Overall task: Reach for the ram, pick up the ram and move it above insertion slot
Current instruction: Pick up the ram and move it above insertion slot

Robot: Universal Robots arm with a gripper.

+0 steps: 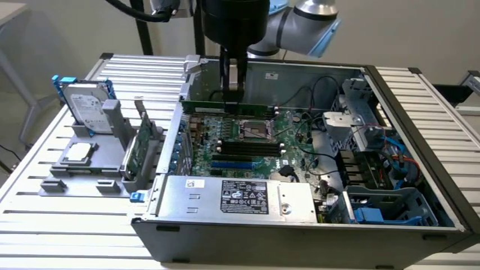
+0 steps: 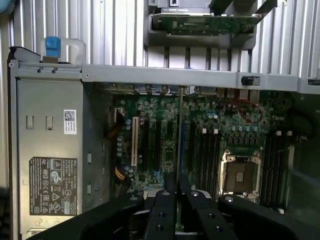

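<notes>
The ram (image 1: 210, 107) is a long thin green stick held level inside the open computer case (image 1: 420, 185), above the far part of the motherboard (image 1: 225, 160). My gripper (image 1: 231, 100) comes straight down from above and is shut on its top edge. In the wrist view the ram (image 2: 179, 130) runs edge-on as a thin line out from between the two black fingers (image 2: 165, 200) of the gripper (image 2: 178, 186). The black memory slots (image 1: 248, 148) lie beside the CPU socket (image 1: 255, 130), slightly nearer the front than the ram. From the wrist, the slots (image 2: 206, 155) run parallel to the ram, just off to one side.
A grey power supply (image 1: 240, 197) fills the case's front corner. Cables and drive cages (image 1: 367, 163) crowd the exterior view's right of the case. Outside, on the exterior view's left, a grey holder (image 1: 86, 169) carries a hard drive (image 1: 89, 107) and a broader green expansion card (image 1: 139, 149).
</notes>
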